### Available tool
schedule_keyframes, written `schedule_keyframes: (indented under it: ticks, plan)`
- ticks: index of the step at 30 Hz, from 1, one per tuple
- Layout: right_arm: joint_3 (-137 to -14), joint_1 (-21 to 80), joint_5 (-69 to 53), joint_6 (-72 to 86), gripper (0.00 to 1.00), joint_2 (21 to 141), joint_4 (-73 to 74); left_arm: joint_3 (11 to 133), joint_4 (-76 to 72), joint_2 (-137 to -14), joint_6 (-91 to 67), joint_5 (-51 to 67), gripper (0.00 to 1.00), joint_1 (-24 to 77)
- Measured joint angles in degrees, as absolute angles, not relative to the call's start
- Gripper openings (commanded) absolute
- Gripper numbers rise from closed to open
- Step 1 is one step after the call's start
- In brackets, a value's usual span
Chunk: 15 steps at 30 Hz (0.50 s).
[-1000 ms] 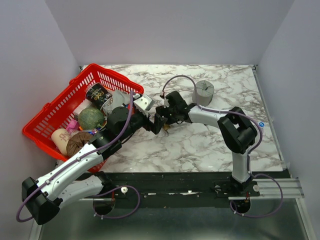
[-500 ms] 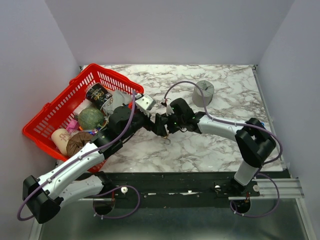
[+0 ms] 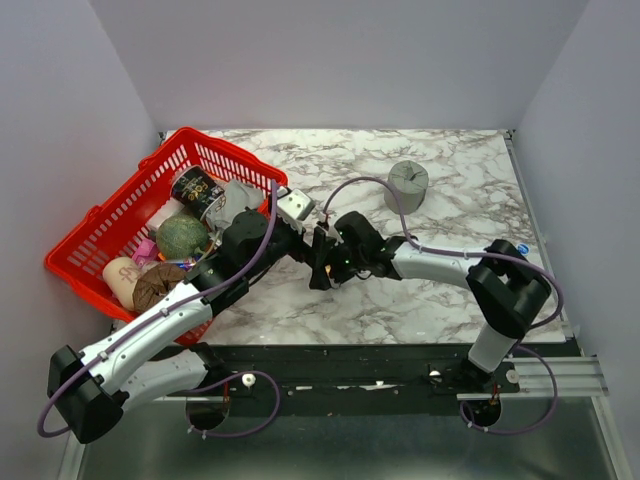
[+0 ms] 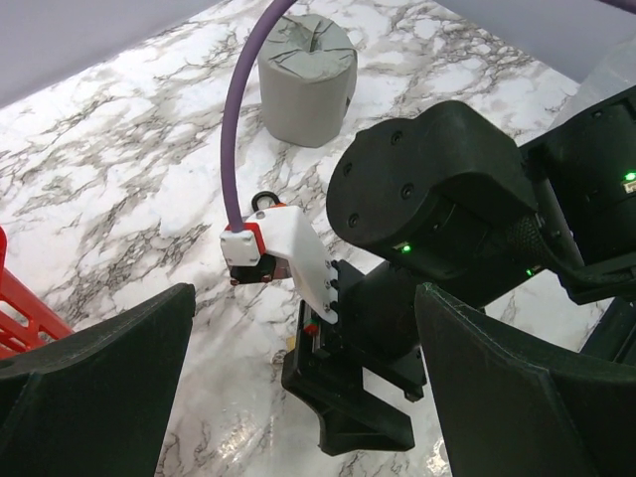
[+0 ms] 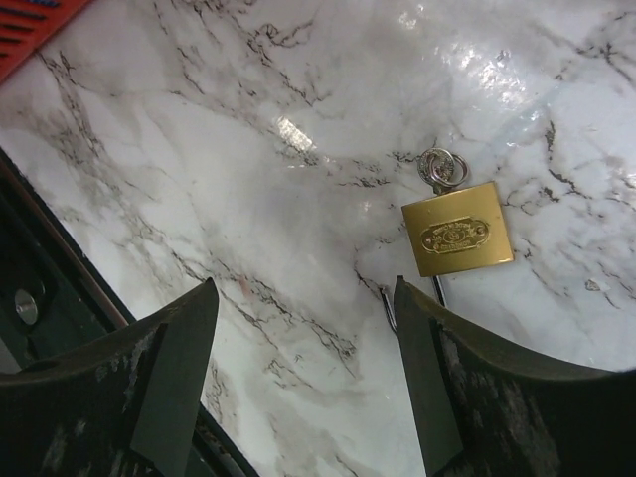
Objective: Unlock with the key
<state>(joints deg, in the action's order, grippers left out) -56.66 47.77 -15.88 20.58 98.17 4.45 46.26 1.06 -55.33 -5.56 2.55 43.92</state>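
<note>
Right wrist: square brass padlock (image 5: 457, 236) on marble tabletop (image 5: 199, 129), right gripper (image 5: 298, 328) spread wide, empty | top external: padlock partly hidden | left wrist: left gripper (image 4: 303, 388) spread, empty.

Basket (image 3: 235, 155): your left edge of the worktop (image 3: 480, 190).
Cylinder (image 3: 407, 185): far side, right of centre.
Padlock (image 5: 457, 229): you see it flat on worktop, beneath right pincer (image 5: 303, 378).

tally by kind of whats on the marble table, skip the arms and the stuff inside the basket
red basket: 1
grey cylinder: 1
brass padlock: 1
clear container with blue top: 1
total: 4
</note>
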Motion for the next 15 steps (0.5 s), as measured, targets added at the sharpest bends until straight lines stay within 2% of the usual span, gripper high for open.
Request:
schedule_keyframes:
  ticks: [15]
  plan:
    - [-56.8,46.1,-11.4,21.5,0.80,101.1,6.2,46.3,1.6,-55.5,-5.6,2.5,0.99,43.9]
